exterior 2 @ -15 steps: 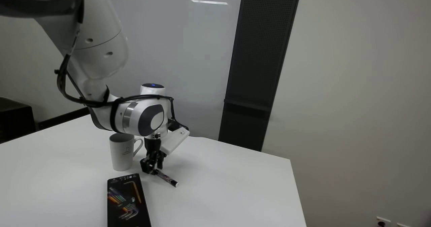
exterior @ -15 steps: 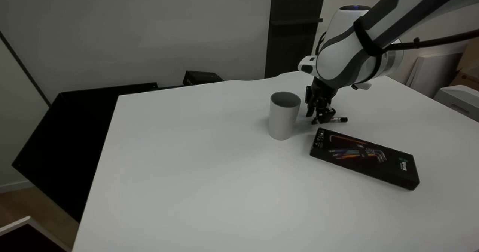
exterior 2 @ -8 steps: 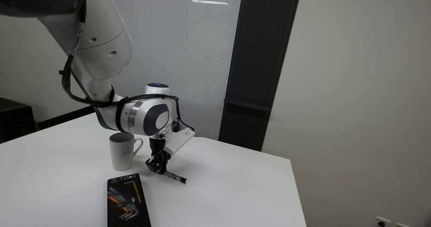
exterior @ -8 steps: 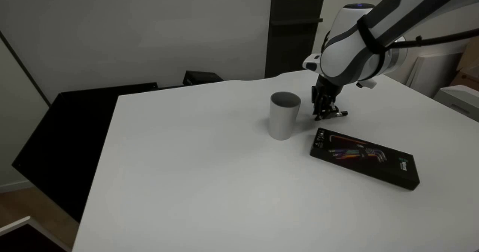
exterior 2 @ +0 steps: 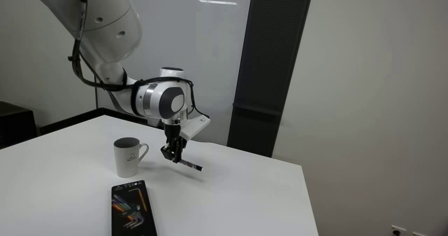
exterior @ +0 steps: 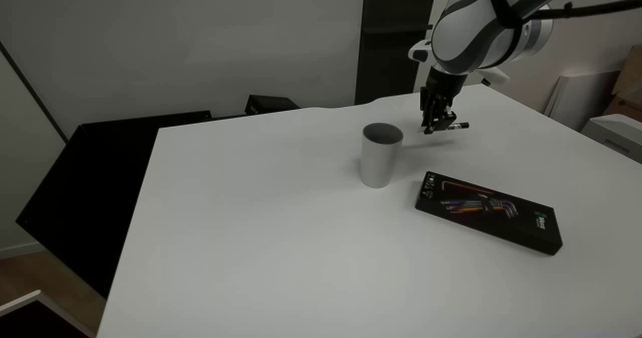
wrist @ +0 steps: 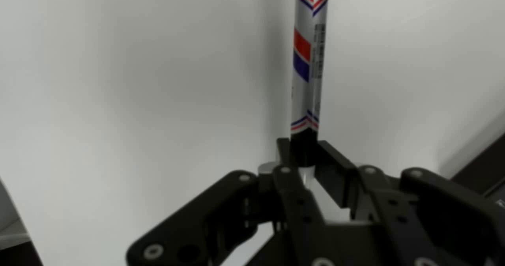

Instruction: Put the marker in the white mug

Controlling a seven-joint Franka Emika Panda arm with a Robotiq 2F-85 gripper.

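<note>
My gripper [exterior: 434, 126] is shut on the marker [exterior: 458, 126] and holds it above the table; its shadow lies apart below. In the wrist view the fingers [wrist: 303, 151] pinch a black part near the end of the marker [wrist: 307, 68], whose white body has red and blue bands. The marker [exterior 2: 191, 164] sticks out sideways, nearly level, from the gripper [exterior 2: 176, 159]. The white mug [exterior: 379, 160] stands upright, beside and lower than the gripper. Its handle shows in an exterior view, on the gripper's side of the mug [exterior 2: 126, 162]. The mug's bottom inside is hidden.
A flat black box with hex key pictures [exterior: 489, 212] lies on the white table [exterior: 261, 227] near the mug. It also shows in an exterior view [exterior 2: 133, 208]. The table's far edge and a wall are behind the gripper.
My gripper has lifted the marker off the table and moved a little away from the mug. The mug and the black box have not moved.
</note>
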